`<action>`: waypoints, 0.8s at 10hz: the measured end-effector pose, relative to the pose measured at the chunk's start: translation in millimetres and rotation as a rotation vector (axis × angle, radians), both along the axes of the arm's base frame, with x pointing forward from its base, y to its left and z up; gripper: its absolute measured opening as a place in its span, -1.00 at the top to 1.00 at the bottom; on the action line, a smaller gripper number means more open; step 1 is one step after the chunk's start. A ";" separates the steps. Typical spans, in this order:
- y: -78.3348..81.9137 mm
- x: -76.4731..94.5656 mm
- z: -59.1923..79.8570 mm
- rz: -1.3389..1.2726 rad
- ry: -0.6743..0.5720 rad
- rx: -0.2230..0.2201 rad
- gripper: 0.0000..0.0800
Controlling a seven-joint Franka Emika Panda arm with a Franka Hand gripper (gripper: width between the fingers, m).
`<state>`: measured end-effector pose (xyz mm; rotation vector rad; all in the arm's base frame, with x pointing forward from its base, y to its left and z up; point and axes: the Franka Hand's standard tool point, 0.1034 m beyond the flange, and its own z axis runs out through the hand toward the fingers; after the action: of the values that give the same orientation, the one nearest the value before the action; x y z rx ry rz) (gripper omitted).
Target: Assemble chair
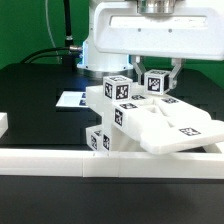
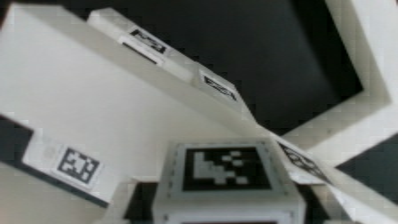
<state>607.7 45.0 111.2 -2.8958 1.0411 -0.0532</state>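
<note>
Panda arm at work on the chair (image 1: 150, 120), seen from the room: the ext. view gives the whole setup, w/ the white blocky parts stacked at the near edge of the black table (image 1: 40, 85), pressed up against the long white border rail (image 1: 60, 160) that runs across the front. A flat slab (image 1: 175, 125) lies tilted on top of the pile toward that view's right; cube-ended pieces w/ black-and-white tags stick up at centre. Behind the pile, toward the ext. view's left, the marker board (image 1: 75, 100) lies flat on the table, apart from the parts.

The claw (image 1: 158, 80) hangs directly over the stack, its two fingers straddling a tagged cube (image 1: 154, 82) at the top of the pile. It looks closed partway onto that cube, though from here actual contact can't be confirmed.

The wrist view adds what the ext. view can't: a close look down past the claw at the same tagged cube (image 2: 222, 168), sitting centred in front of the camera, w/ the broad white face of a slab (image 2: 89, 100) alongside and a row of tags along its edge (image 2: 169, 65). It is blurred, and the fingertips themselves aren't clear in it. Dark table shows beyond the parts.
</note>
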 end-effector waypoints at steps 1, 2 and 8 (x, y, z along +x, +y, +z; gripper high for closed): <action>0.3 0.2 0.0 -0.087 0.002 0.012 0.33; 0.9 1.0 0.0 -0.207 0.003 0.029 0.33; 2.6 1.8 0.0 -0.309 0.005 0.034 -0.12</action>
<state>609.5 47.6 111.2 -2.6790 1.4645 -0.0427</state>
